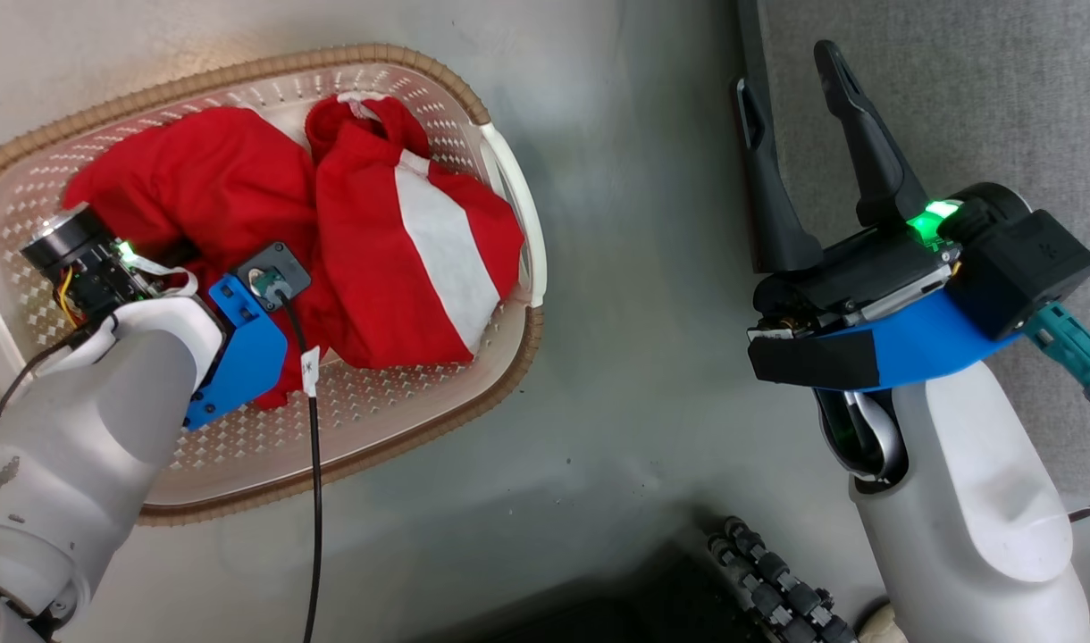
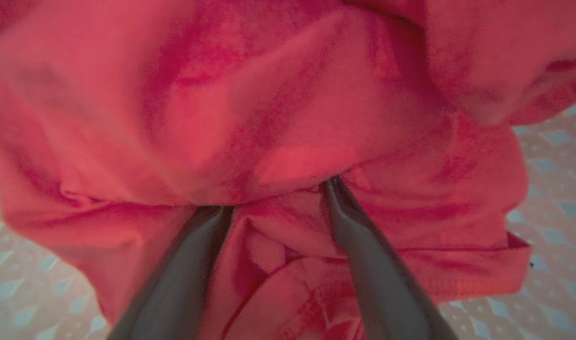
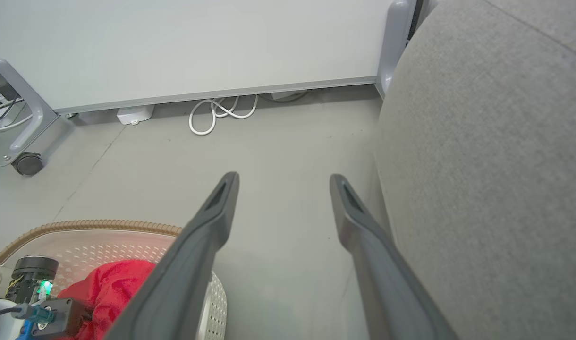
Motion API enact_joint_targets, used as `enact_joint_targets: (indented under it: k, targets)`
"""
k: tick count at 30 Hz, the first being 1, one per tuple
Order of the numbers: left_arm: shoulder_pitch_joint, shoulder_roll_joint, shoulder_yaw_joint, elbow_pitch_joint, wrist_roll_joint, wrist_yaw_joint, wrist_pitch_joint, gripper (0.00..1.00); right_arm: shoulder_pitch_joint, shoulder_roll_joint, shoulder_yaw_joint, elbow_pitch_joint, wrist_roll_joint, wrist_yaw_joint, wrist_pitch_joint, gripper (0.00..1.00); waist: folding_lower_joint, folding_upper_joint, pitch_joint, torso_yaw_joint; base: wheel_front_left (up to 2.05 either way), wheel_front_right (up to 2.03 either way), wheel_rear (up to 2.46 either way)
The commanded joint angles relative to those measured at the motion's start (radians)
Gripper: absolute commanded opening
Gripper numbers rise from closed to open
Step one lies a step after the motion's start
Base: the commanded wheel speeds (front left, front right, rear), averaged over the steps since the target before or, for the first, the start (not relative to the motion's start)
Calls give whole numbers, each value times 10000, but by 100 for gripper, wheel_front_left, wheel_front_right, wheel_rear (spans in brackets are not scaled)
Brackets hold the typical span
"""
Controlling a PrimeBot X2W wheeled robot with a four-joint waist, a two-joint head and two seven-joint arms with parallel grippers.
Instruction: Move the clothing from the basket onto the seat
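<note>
A smooth grey floor lies bare between the cream-white perforated plastic basket with the brown woven-look rim and the large grey fabric-upholstered seat, which stands to the basket's right, well apart from it. Beyond the basket, a pale flat panel rises on a grey leg with a dark caster, and a looped white cable lies under its lower edge. A thin black cable from the left wrist hangs across the basket's near rim.

Both garments lie inside the basket: the plain red soft one crumpled on its left side, the red one with the broad white stripe bunched against its right wall, the 2 touching. The left gripper is down in the basket, its 2 dark fingers spread, their tips tucked under a fold of the plain red cloth without pinching it. The right gripper hangs right of the basket, at the seat's rounded edge, fingers spread wide and holding nothing.
</note>
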Motion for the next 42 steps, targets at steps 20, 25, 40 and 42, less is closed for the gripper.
enact_joint_targets:
  k: [20,25,40,42]
  targets:
    - [-116,64,-71,-196,-169,-9,1333,0,-209,-25,-135,-287,74,4,-53,100,-1,0,251,-68,0,0,0]
    - [-22,-1,-68,-411,-271,-9,1149,0,-197,-25,-165,-170,-3,4,-54,100,-1,0,-33,27,0,0,0]
    - [546,-618,-68,-595,-1092,-9,-320,0,283,-27,-342,349,-487,4,-54,100,-1,0,-1794,670,0,0,0]
    - [562,-738,-67,-586,-1249,-9,-557,0,367,-28,-391,414,-566,4,-54,100,-1,0,-2074,812,0,0,0]
